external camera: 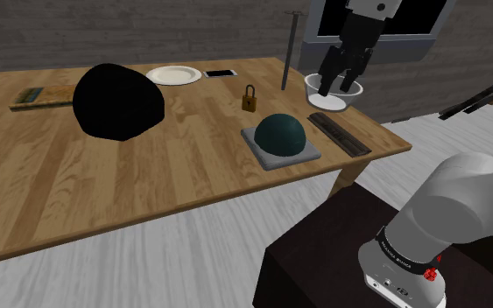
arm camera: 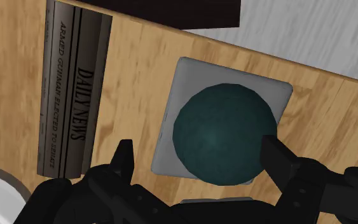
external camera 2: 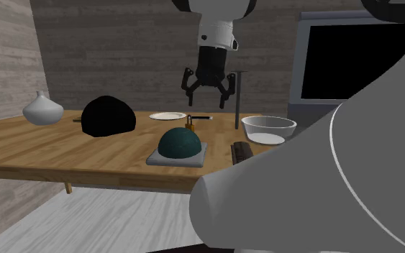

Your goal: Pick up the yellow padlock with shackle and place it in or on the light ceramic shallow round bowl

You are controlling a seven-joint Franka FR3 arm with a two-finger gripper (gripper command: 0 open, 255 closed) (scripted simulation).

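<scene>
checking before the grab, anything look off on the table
Only the black lump on the table: flat black, no shading at all. The padlock stands upright; nothing is spilled or tipped.

Newspaper (arm camera: pixel 72 95): "DAILY NEWS"; smaller line, perhaps "ARMED GUNMAN".

Home room, wooden table (external camera: pixel 148 179), grey plank wall (external camera: pixel 104 31), white vase (external camera 2: pixel 42 110), Daily News papers (arm camera: pixel 75 95)

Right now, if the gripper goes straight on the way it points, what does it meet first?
Probably the teal dome on its grey square base: in the wrist view it lies right ahead of the open gripper. The padlock stands apart from it. How far below is unclear.
</scene>
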